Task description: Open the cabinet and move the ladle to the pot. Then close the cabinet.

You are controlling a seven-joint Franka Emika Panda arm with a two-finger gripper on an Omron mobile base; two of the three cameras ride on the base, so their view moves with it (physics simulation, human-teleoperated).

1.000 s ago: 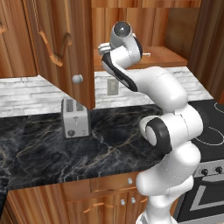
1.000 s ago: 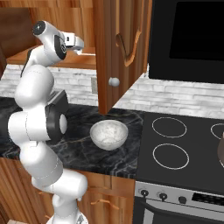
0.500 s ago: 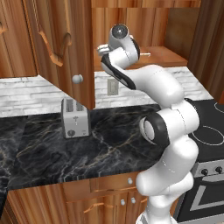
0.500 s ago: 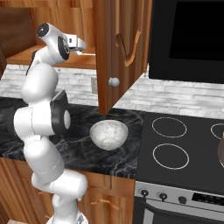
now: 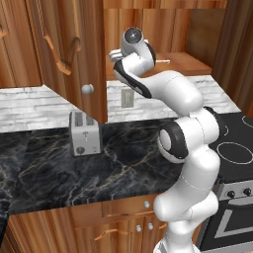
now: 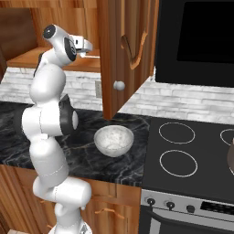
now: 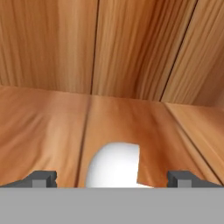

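From my seat, the pot (image 6: 231, 160) is cut off at the right base view's three o'clock edge; the ladle (image 5: 162, 62) is mostly hidden behind the arm.

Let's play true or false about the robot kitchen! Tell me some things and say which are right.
1. The cabinet door is open. True.
2. The tool is squeezed shut. False: its fingertips stand wide apart, holding nothing.
3. A toaster stands on the dark counter. True.
4. The white speckled bowl sits on the stove. False: it sits on the counter beside the stove.
5. The ladle lies on the cabinet shelf, between the fingertips. True.
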